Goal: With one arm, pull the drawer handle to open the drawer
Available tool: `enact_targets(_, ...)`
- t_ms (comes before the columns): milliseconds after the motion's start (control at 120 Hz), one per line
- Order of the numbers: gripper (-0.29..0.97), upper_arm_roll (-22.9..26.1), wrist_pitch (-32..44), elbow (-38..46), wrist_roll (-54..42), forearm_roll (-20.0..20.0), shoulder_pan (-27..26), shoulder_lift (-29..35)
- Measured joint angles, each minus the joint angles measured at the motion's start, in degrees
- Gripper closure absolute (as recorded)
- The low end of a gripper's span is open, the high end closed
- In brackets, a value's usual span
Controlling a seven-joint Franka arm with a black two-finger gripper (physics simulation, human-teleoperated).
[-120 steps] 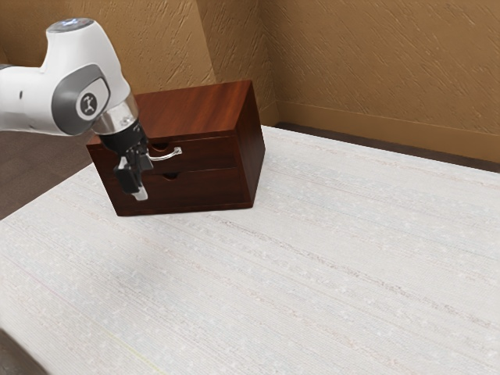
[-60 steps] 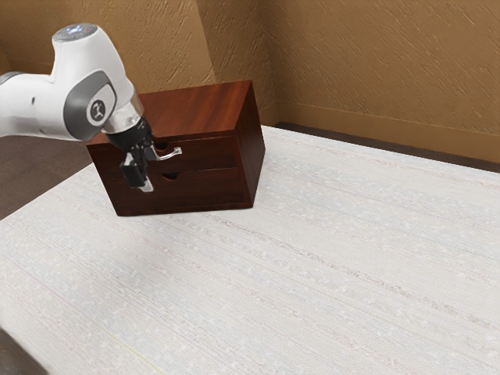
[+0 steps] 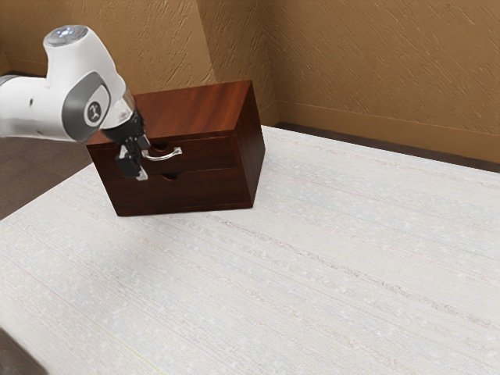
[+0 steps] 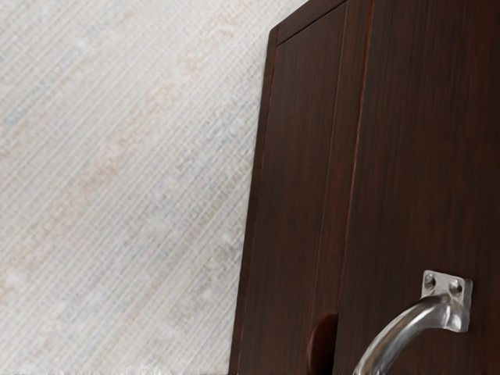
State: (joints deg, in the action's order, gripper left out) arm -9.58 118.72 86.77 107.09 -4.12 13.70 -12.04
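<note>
table (image 3: 328, 281): pale, bare grain nearest you; it carries the cabinet far back, toward the exterior view's left
gripper (image 3: 137, 170): yours, right at the cabinet front by the handle's end on the exterior view's left; can't tell if it's wide, narrow or gripping
drawer handle (image 3: 164, 154): silver bow on the upper drawer; in the wrist view (image 4: 402, 336) it's close under your hand
upper drawer (image 3: 205, 153): front flush, looks closed
lower drawer (image 3: 207, 187): notch pull, flush too
cabinet (image 3: 203, 105): dark wood
wall (image 3: 375, 55): tan, behind
</note>
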Motion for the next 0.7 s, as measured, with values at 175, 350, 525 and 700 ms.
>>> enact_targets(175, 0.07, 0.06, 0.95, -0.50, -0.24, -0.01, 0.01, -0.63)
enact_targets(350, 0.07, 0.09, 1.74, -0.48, -0.46, -0.05, 0.00, -1.08)
enact_targets(525, 0.08, 0.15, 2.60, -0.13, -0.80, -0.32, -0.07, -1.31)
enact_targets(700, 0.14, 0.24, 2.80, 0.33, -1.46, -0.43, -0.26, -1.35)
